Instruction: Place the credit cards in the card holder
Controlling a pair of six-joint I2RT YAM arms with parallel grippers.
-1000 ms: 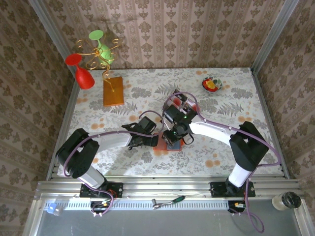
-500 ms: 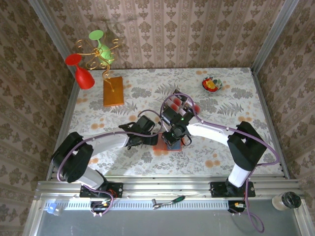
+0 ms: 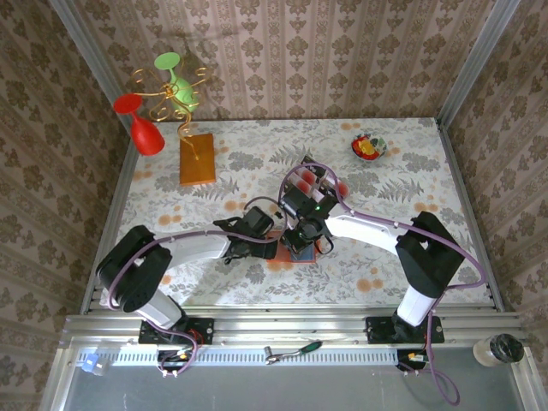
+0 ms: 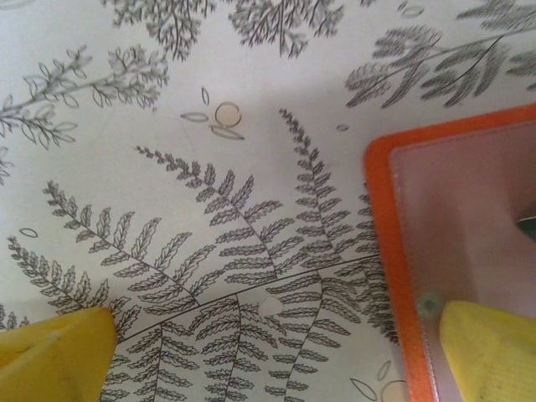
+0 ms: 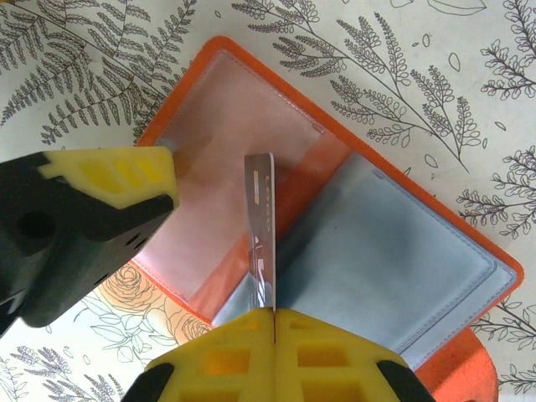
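Card holder (image 5: pixel 209 109) is lying spread open on the fern-print table (image 4: pixel 209 126), directly under the right gripper (image 5: pixel 274 327). Its clear pocket panel is facing the side where the left gripper (image 4: pixel 268 356) is reaching in, and its grey-blue panel is lying on the other side. The right gripper is clamping one credit card (image 5: pixel 261 226) between fully closed yellow fingers. The card is standing edge-on and pointing down at the fold between the two panels. Whether its far edge is touching the holder is hard to judge from this angle.

The left gripper is standing with its jaws spread wide and gripping nothing. One fingertip (image 4: pixel 490 352) is resting on the clear panel just inside the orange corner, while the other (image 4: pixel 50 356) is hanging over bare table beside the holder.

Just beyond the right gripper, small red shapes (image 3: pixel 301 181) are showing past the arm. They may be more cards. Well beyond the left gripper, an orange-brown block (image 3: pixel 197 158) is carrying a gold wire stand (image 3: pixel 167 94).
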